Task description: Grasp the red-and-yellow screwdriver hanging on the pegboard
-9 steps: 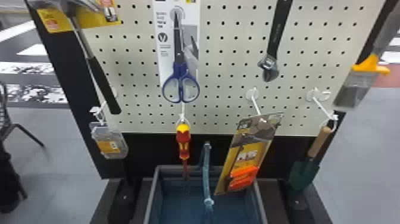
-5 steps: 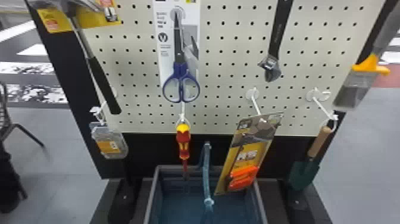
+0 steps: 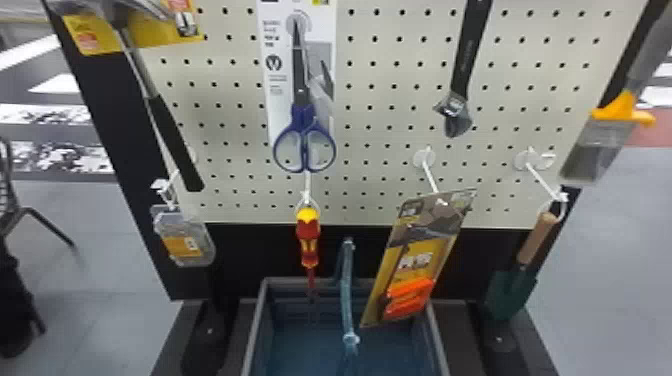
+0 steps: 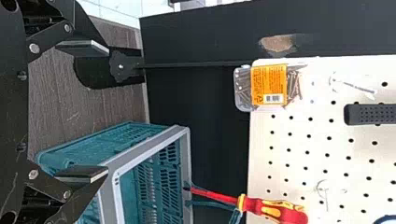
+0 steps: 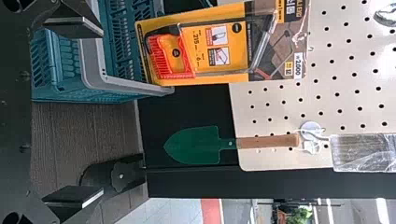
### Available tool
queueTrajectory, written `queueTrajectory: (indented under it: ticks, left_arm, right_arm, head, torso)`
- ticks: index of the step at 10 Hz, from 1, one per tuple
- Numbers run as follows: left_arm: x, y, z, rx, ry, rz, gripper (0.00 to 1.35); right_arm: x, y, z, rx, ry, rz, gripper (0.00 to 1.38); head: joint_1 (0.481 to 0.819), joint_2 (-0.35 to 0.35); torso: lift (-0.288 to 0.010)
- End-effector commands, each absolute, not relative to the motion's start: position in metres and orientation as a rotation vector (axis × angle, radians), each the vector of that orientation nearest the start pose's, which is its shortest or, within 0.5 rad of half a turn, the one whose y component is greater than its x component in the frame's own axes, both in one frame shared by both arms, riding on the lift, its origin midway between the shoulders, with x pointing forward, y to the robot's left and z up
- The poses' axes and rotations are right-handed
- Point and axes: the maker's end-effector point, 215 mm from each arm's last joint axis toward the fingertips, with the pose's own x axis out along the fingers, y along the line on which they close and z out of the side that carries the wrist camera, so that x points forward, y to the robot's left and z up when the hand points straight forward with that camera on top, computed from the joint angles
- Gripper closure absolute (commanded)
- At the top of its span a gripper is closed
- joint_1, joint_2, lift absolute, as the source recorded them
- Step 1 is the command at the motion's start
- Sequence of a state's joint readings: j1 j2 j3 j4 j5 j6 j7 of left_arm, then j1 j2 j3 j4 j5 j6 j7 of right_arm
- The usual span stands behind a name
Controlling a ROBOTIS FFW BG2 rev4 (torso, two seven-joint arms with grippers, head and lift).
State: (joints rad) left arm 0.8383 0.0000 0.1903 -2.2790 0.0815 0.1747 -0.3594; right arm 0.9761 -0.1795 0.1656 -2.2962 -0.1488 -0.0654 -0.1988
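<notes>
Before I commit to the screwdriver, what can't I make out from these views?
- Tip of the screwdriver: head view, blurred against the crate behind it.
- Near end of the crate: head view, cut off by the bottom edge.
- Upper end of the wrench and top of the hammer: head view, cut off by the top edge.
- Fine print on the screw box: left wrist view, too small.

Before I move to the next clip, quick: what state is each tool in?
Left tool: open, holding nothing.
Right tool: open, holding nothing.
</notes>
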Motion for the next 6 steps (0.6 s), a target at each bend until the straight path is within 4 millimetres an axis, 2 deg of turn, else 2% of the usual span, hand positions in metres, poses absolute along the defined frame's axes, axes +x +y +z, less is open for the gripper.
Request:
queueTrajectory:
  ticks: [1, 6]
  left_arm:
    - [0.340, 0.233, -0.384, -0.059, 0.279, -0.227, 0.38]
    - [0.380, 0.201, -0.347, -0.105, 0.180, -0.340, 0.38]
  right_arm:
    - [0.297, -0.186, -0.372, 0.139, 0.235, 0.022, 0.11]
    - [0.297, -0.184, -0.376, 0.138, 0.243, 0.029, 0.11]
  head:
    - [0.549, 0.000]
    - [0.549, 0.000]
  torso:
    - [-0.100]
    - [-0.100]
